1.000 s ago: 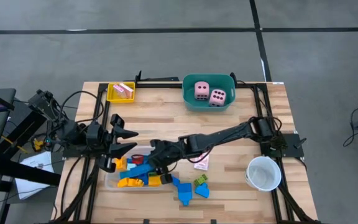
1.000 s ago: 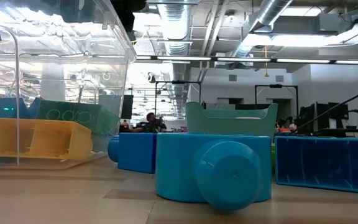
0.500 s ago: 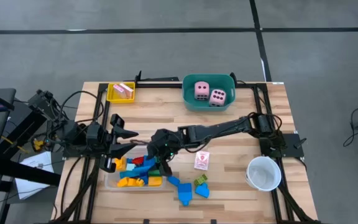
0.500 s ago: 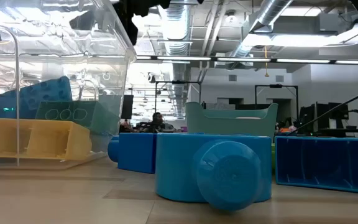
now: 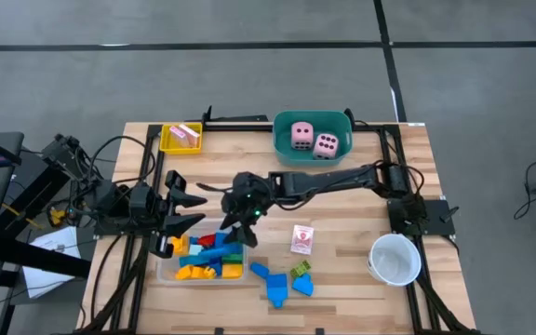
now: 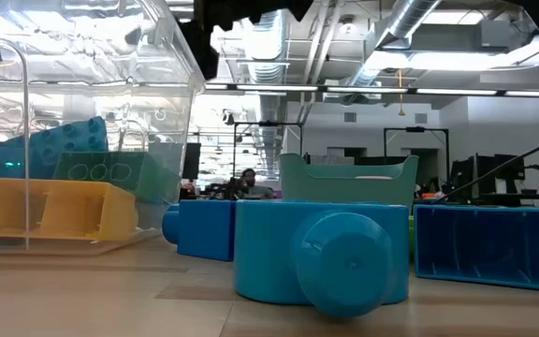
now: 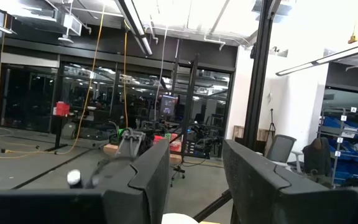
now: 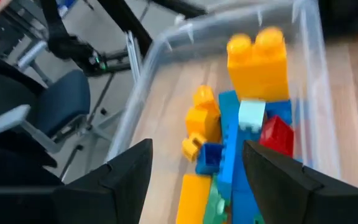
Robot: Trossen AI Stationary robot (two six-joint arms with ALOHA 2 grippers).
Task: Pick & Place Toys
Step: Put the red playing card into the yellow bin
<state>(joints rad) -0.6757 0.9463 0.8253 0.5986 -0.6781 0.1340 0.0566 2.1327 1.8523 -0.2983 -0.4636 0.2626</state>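
From above, the right gripper [image 5: 241,223] hangs over the far edge of the clear tray [image 5: 163,269], its jaws spread and holding nothing. The tray holds blue, yellow-orange, red and green blocks [image 5: 208,258]; the right wrist view shows them closer [image 8: 247,130], between that arm's fingers [image 8: 127,171]. More blue blocks [image 5: 275,284] lie on the table [image 5: 249,158] just right of the tray, with a card [image 5: 301,239] near them. Two pink dice [image 5: 312,139] sit in the teal tub [image 5: 283,151]. The left gripper [image 5: 184,211] waits at the tray's left end, jaws parted and empty. The low view shows a blue block [image 6: 321,248] up close.
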